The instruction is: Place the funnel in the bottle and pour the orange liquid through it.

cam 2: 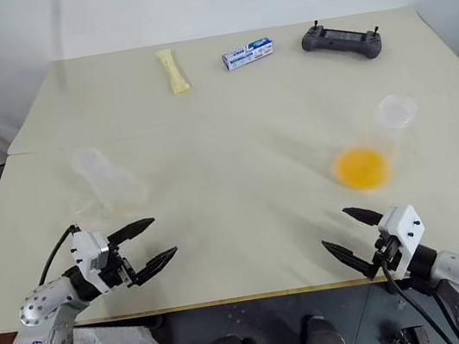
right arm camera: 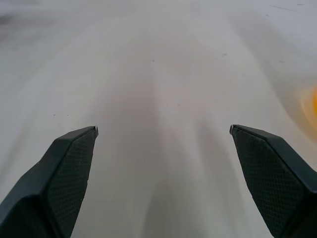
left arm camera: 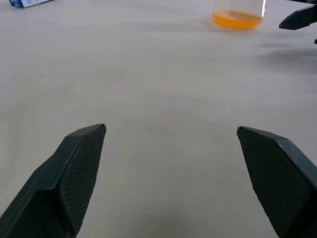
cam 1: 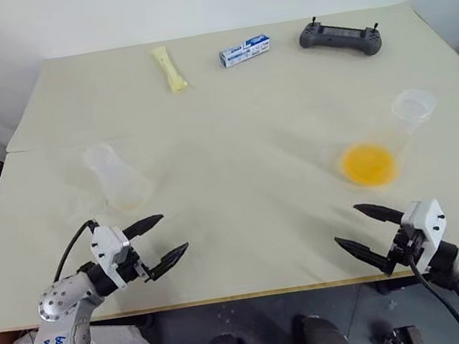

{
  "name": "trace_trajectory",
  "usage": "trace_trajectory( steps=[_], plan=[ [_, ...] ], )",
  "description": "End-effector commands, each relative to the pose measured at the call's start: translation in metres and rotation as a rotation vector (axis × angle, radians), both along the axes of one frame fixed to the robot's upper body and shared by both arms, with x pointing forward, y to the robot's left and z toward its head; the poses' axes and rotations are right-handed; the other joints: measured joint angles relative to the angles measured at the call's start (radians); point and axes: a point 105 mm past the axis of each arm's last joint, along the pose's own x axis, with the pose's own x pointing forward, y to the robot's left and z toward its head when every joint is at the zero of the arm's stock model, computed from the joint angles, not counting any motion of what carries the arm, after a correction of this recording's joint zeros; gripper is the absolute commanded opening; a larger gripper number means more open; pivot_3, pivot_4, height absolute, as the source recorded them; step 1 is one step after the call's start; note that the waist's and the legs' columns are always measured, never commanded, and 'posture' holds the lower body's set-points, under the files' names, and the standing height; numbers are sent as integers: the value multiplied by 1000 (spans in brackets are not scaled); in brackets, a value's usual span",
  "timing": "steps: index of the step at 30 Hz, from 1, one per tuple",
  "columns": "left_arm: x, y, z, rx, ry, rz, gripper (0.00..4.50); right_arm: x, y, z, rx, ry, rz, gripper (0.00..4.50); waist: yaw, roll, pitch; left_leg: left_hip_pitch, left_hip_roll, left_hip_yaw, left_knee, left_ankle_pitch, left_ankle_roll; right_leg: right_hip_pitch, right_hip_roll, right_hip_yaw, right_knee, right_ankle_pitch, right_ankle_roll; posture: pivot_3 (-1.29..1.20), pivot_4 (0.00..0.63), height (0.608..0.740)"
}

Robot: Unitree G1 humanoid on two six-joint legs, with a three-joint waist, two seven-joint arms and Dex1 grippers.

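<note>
The bottle (cam 1: 117, 179), a clear empty flask, stands on the left half of the cream table (cam 1: 241, 188). The orange liquid (cam 1: 369, 164) pools in the bottom of a clear wide-mouthed container (cam 1: 412, 107) on the right, which also shows as the container (left arm camera: 237, 15) in the left wrist view. The funnel is hidden from me. My left gripper (cam 1: 174, 232) hovers open and empty just in front of the bottle, near the table's front edge. My right gripper (cam 1: 346, 223) is open and empty too, in front of the container and slightly to its left.
Along the far edge lie a pale yellow packet (cam 1: 168, 68), a small blue and white box (cam 1: 244, 50) and a black controller (cam 1: 339, 37). A seam (cam 1: 51, 147) crosses the tabletop behind the bottle. The table's front edge (cam 1: 257, 293) runs right under both grippers.
</note>
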Motion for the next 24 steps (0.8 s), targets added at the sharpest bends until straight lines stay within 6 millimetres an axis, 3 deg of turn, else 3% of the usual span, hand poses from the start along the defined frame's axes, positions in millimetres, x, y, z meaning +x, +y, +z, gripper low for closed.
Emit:
trace_trajectory(
  steps=[1, 12, 15, 22, 24],
  plan=[
    [-2, -1, 13, 7, -44, -14, 4500, 0, 4, 10, 11, -49, 8, 4474, 0, 0, 0, 0, 0, 0, 0, 0, 0, 0, 0, 0, 0, 0, 0, 0, 150, 740],
    [8, 8, 20, -15, -52, 163, 4500, 6, 13, 11, 29, -58, 51, 4474, 0, 0, 0, 0, 0, 0, 0, 0, 0, 0, 0, 0, 1, 0, 0, 0, 150, 740],
    [0, 30, 38, -107, -122, 346, 4500, 14, 18, 12, 34, -57, 101, 4474, -6, -1, 0, 1, 0, 0, 0, 0, 0, 0, 0, 1, 1, 0, 0, 0, 150, 740],
    [-23, 75, 41, -217, -95, 717, 4500, 33, 19, 10, 38, -65, 147, 4474, 2, -2, 1, 1, 1, 1, 1, 0, 0, 1, 0, 1, 1, 0, 0, 0, 150, 740],
    [-23, 79, 45, -237, -86, 770, 4500, 37, 20, 10, 38, -67, 162, 4474, 5, -3, 1, 1, 0, -1, 2, 0, 0, 2, 0, 2, 1, 0, 0, 0, 150, 740]
  ],
)
